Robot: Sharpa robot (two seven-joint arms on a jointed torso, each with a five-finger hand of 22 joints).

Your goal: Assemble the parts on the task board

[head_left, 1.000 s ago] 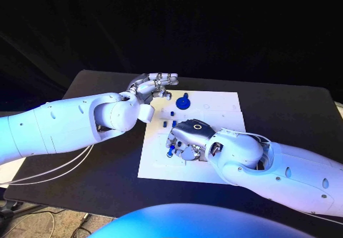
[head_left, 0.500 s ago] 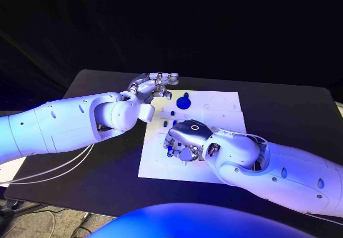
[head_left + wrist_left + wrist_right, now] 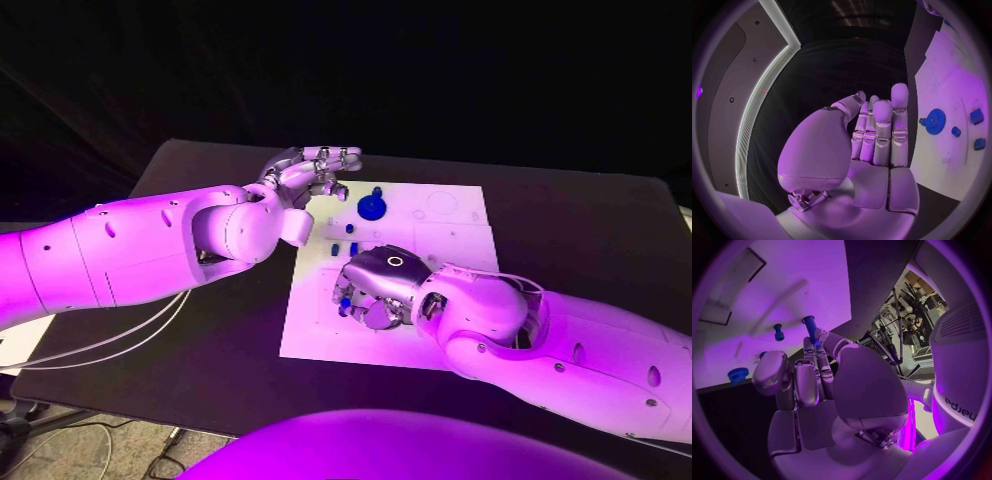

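Here, a white task board (image 3: 454, 235) lies in the middle of a black table (image 3: 577, 215); several small blue parts sit on it. Near the board's far edge lies a round blue gear (image 3: 372, 208) with a toothed rim and a short stub at one side; nearer the middle are a few small blue blocks (image 3: 351, 247).

The right hand (image 3: 378, 290) hovers over the board's near half, its fingers curled inward; in the right wrist view a long, slim blue peg (image 3: 809, 330) with a wider flat head stands out just past the fingertips (image 3: 817, 337), held at its lower end, its long axis pointing away from the palm; a shorter blue pin (image 3: 778, 332) stands on the board just beside it, apart from the hand.

The left hand (image 3: 310, 170) hovers by the board's far left corner, beside the gear but not touching it; its fingers (image 3: 882, 127) are partly bent, close together and hold nothing.
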